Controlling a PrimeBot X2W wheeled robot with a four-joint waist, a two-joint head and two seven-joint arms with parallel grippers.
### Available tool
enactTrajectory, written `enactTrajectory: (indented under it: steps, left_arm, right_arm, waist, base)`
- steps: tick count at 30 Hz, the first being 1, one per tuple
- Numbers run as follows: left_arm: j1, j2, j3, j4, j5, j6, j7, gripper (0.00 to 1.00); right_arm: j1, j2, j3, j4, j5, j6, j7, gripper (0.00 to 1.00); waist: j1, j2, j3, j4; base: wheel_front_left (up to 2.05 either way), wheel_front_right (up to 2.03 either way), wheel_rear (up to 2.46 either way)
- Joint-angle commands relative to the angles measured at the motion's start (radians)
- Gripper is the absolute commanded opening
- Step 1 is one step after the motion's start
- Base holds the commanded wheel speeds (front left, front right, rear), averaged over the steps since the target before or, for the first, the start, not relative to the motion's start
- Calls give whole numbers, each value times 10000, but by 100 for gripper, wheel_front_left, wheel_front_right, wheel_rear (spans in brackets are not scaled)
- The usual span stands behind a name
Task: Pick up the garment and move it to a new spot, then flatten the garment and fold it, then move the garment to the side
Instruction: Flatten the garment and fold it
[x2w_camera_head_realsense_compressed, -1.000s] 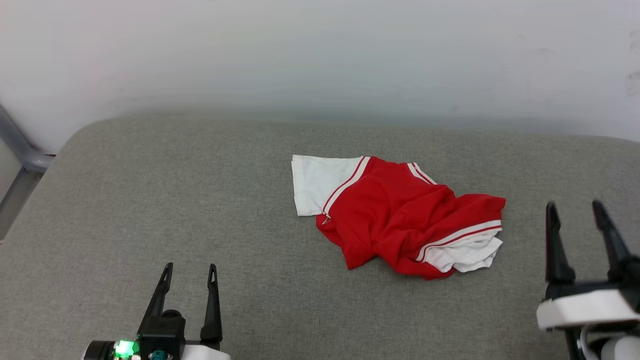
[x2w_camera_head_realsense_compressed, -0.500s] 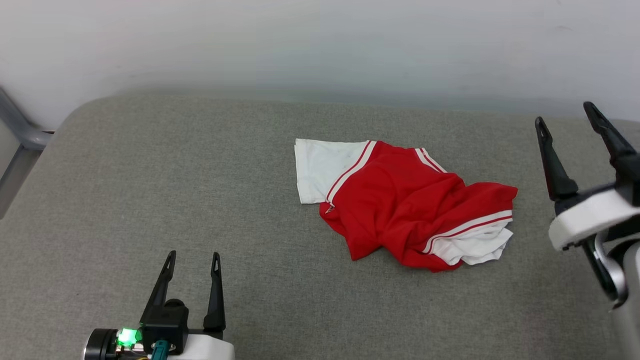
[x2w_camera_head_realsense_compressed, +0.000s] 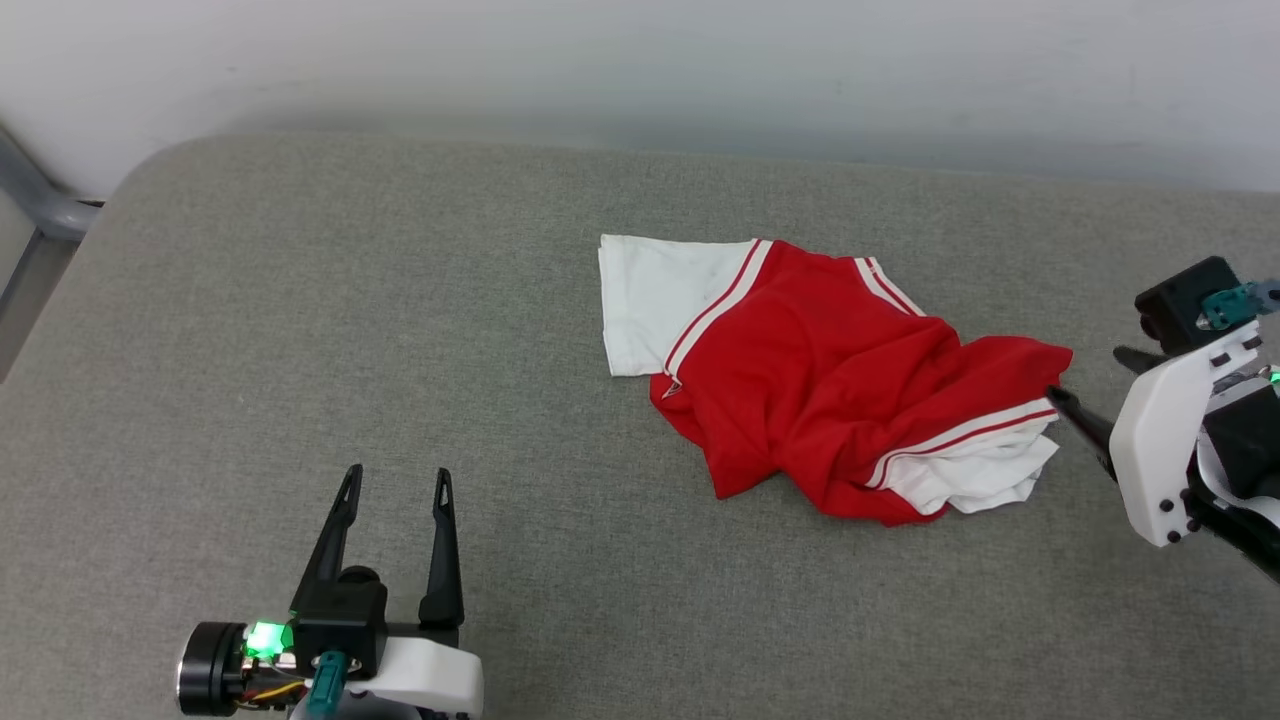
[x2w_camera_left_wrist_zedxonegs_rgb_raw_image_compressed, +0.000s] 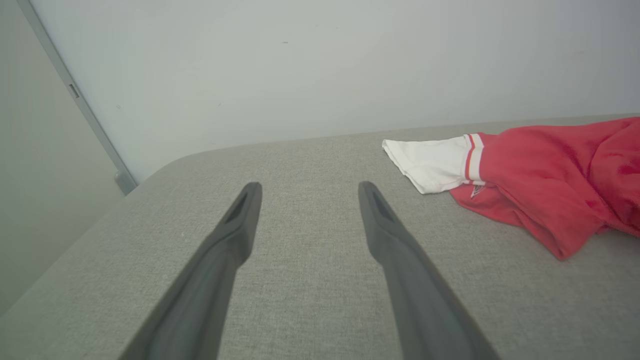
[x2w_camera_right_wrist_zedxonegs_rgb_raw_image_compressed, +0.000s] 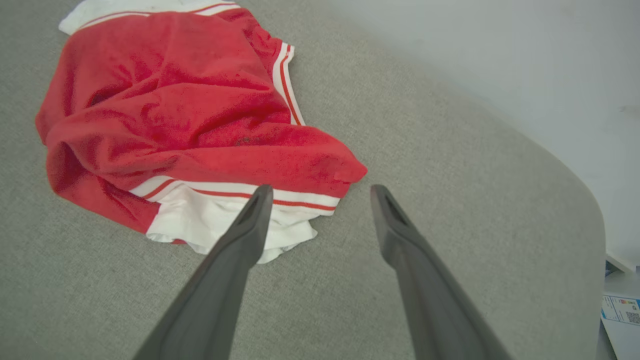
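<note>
The garment (x2w_camera_head_realsense_compressed: 830, 380) lies crumpled on the grey cushioned surface (x2w_camera_head_realsense_compressed: 400, 330), a red T-shirt with white sleeves and red-white striped trim. One white sleeve lies flat at its left end, the other is bunched at its right end. My right gripper (x2w_camera_head_realsense_compressed: 1088, 372) is open at the garment's right end, fingers pointing left, one fingertip at the striped sleeve edge. In the right wrist view the gripper (x2w_camera_right_wrist_zedxonegs_rgb_raw_image_compressed: 321, 189) hangs just over the garment's (x2w_camera_right_wrist_zedxonegs_rgb_raw_image_compressed: 190, 115) white sleeve. My left gripper (x2w_camera_head_realsense_compressed: 397, 475) stands open, well left of and nearer than the garment (x2w_camera_left_wrist_zedxonegs_rgb_raw_image_compressed: 540, 170); its fingers (x2w_camera_left_wrist_zedxonegs_rgb_raw_image_compressed: 308, 186) hold nothing.
A pale wall (x2w_camera_head_realsense_compressed: 640, 70) runs along the back edge of the surface. A grey metal frame (x2w_camera_head_realsense_compressed: 40, 210) stands at the far left corner. The surface's rounded right edge (x2w_camera_right_wrist_zedxonegs_rgb_raw_image_compressed: 575, 200) drops off past my right gripper, with a printed label (x2w_camera_right_wrist_zedxonegs_rgb_raw_image_compressed: 620, 310) below it.
The head camera has tilted, shifting the whole picture. My right gripper came down and swung round to point left at the garment's right end. The left gripper and the garment stay put.
</note>
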Motion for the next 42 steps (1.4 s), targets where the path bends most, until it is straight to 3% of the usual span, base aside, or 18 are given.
enactTrajectory:
  steps: [1, 6, 11, 18, 27, 28, 29, 30, 42]
  left_arm:
    - [-233, -49, 3, -47, 32, -14, -26, 100]
    - [-482, -160, -107, -118, 63, 21, -26, 100]
    - [-815, -243, -225, -163, 80, 44, -26, 100]
    - [-1208, -320, -323, -197, 70, 51, -26, 100]
    - [-1380, -389, -329, -137, 56, 143, -26, 100]
    - [-1376, -388, -317, -115, 53, 152, -26, 100]
    - [-1367, -385, -307, -100, 54, 159, -26, 100]
    - [-1360, -374, -298, -87, 60, 160, -26, 100]
    - [-818, -148, -194, 76, 24, 132, -26, 100]
  right_arm:
    - [-177, -281, 361, 117, 516, -10, 727, 100]
    - [-543, -780, 1048, 381, 1485, -10, 2151, 100]
    - [-993, -896, 1491, 867, 1806, -10, 2727, 100]
    - [-1443, -707, 2002, 1566, 2028, -10, 2730, 100]
    - [-1017, -707, 3739, 2203, 2503, 39, 2722, 100]
    - [-1024, -745, 3915, 2189, 2544, 54, 2666, 96]
    - [-1072, -775, 4023, 2189, 2625, 56, 2551, 24]
    - [-1128, -802, 4092, 2195, 2688, 56, 2436, 0]
    - [-1322, -1435, 3771, 1802, 3471, -10, 69, 0]
  waist:
    - [-1, 0, 196, 90]
    - [-1, 0, 677, 273]
    - [-1, 0, 1296, 494]
    - [-1, 0, 1930, 736]
    - [-1, 0, 2130, 811]
    - [-1, 0, 2097, 785]
    - [-1, 0, 2061, 755]
    - [-1, 0, 2013, 719]
    - [-1, 0, 796, 249]
  base:
    - [0, 0, 0]
    - [0, 0, 0]
    - [0, 0, 0]
    - [0, 0, 0]
    - [0, 0, 0]
    - [0, 0, 0]
    - [0, 0, 0]
    - [0, 0, 0]
    - [0, 0, 0]
